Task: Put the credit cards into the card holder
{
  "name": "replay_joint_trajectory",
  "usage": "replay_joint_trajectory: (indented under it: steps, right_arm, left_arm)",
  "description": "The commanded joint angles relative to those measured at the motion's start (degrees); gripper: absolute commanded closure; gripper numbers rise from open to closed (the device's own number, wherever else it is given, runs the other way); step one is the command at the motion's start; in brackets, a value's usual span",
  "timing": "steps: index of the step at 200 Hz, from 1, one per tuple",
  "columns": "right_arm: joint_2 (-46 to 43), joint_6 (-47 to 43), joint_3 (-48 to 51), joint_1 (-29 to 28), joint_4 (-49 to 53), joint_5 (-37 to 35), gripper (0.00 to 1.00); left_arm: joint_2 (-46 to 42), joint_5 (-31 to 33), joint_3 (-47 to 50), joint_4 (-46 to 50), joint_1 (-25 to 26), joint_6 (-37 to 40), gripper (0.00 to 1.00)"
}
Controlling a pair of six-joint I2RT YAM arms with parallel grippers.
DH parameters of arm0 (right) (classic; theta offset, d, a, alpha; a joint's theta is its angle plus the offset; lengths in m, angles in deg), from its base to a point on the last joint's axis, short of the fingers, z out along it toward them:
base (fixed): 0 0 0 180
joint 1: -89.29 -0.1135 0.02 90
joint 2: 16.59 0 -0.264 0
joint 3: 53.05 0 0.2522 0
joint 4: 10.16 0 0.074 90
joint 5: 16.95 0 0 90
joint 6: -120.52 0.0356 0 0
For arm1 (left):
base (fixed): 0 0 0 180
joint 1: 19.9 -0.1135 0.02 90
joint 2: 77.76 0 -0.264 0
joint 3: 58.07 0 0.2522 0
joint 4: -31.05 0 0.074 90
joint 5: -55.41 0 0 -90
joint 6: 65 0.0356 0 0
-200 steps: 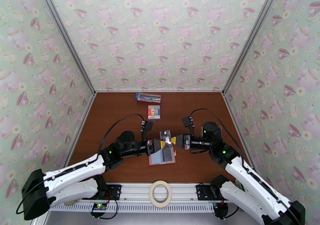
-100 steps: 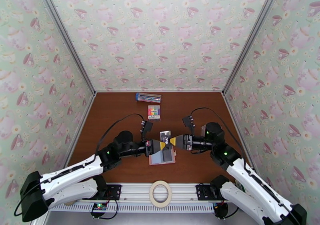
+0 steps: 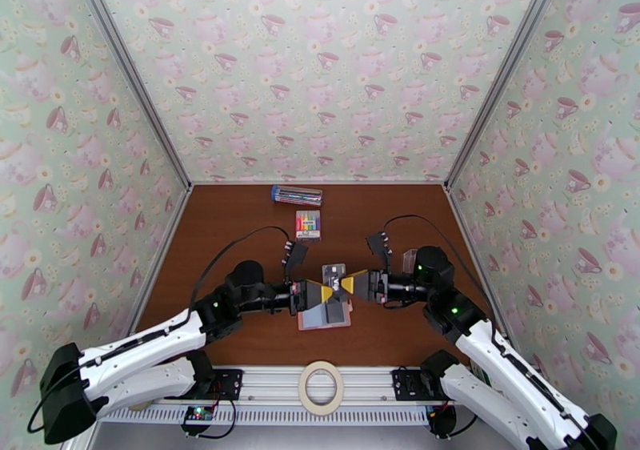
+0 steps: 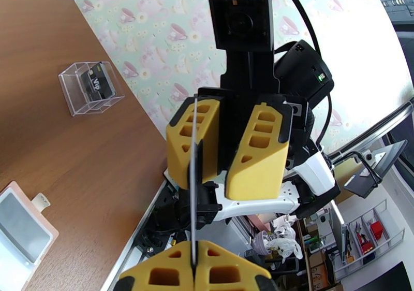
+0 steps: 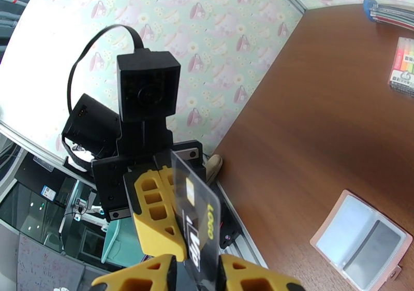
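My left gripper (image 4: 194,253) is shut on a dark see-through credit card (image 5: 195,219) printed VIP LOGO, which stands on edge in the air and shows as a thin line (image 4: 194,173) in the left wrist view. The right gripper (image 5: 196,274) faces it nose to nose, open, with the card's near end in the gap between its fingers (image 4: 259,147). From above, the card (image 3: 334,270) sits between the tips of both grippers. Below them the pink card holder (image 3: 326,315) lies open on the table (image 5: 359,237). Another VIP card (image 4: 97,84) stands in a clear box (image 3: 410,259).
A rainbow marker pack (image 3: 308,223) and a long blue-ended pen box (image 3: 297,195) lie towards the back wall. A roll of tape (image 3: 321,387) rests on the front rail. Patterned walls close in the brown table (image 3: 232,227) on three sides.
The right gripper has let go of the card and drawn back slightly to the right. The card has kept its tilt and only shifted slightly to the right, staying in the left gripper.
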Motion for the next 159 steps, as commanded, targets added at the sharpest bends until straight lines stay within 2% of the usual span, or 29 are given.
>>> replay_joint_trajectory:
  steps: [1, 42, 73, 99, 159]
  right_arm:
    - [0.34, -0.16, 0.98, -0.9, -1.93, 0.97, 0.74]
    - [-0.25, -0.41, 0.85, -1.27, -1.39, -0.11, 0.84]
    - [-1.04, -1.45, 0.19, -1.25, 0.76, -1.17, 0.82]
    - [-0.79, -1.74, -0.2, -1.23, 1.22, -0.83, 0.73]
    - [-0.88, -2.27, -0.78, -1.27, 2.22, -0.93, 0.76]
  left_arm:
    - [0.67, -1.37, -1.66, -1.55, 0.4, -0.27, 1.0]
    - [0.98, -1.22, -2.01, -1.05, 0.6, -0.18, 1.0]
    - [0.28, -0.72, -1.75, 0.02, 0.57, 0.4, 1.0]
    - [-0.03, -0.53, -1.42, 0.59, 0.56, 0.68, 1.0]
    - [-0.61, -0.49, -1.39, 1.44, 0.23, 0.97, 1.0]
